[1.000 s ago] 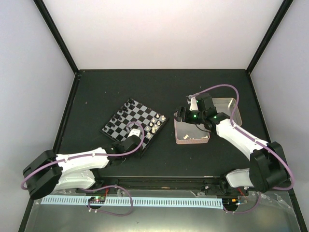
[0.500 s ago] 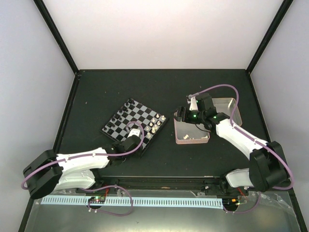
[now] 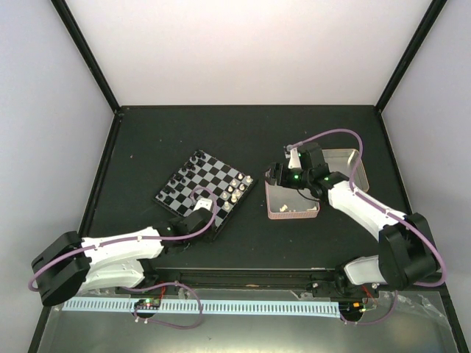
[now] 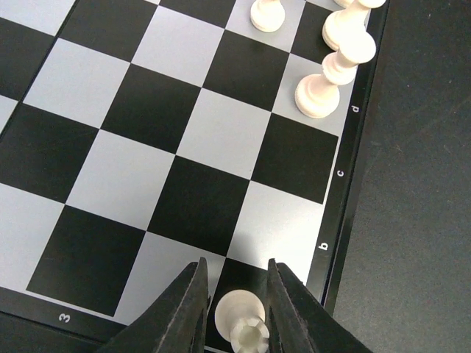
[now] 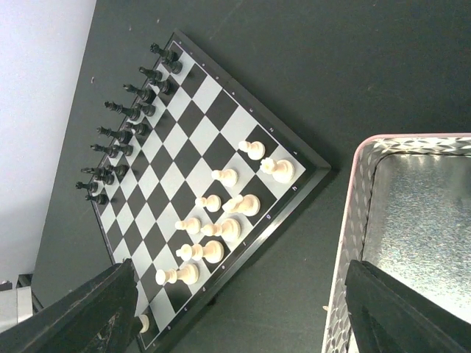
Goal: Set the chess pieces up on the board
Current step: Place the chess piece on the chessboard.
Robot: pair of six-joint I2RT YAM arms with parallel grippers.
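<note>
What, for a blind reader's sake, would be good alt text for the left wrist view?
The left hand brackets a white piece standing on the corner square of the board, at the bottom of the view. More white pieces stand along the lettered edge at top right.

Bright, even overhead light, soft faint shadows, sharp focus throughout

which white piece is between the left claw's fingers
Find the chessboard, then its corner nearest the left arm. There one white piece stands alone on the black corner square, between the fingers of the left claw. Its top is notched; the other white pieces sit further along that edge.
</note>
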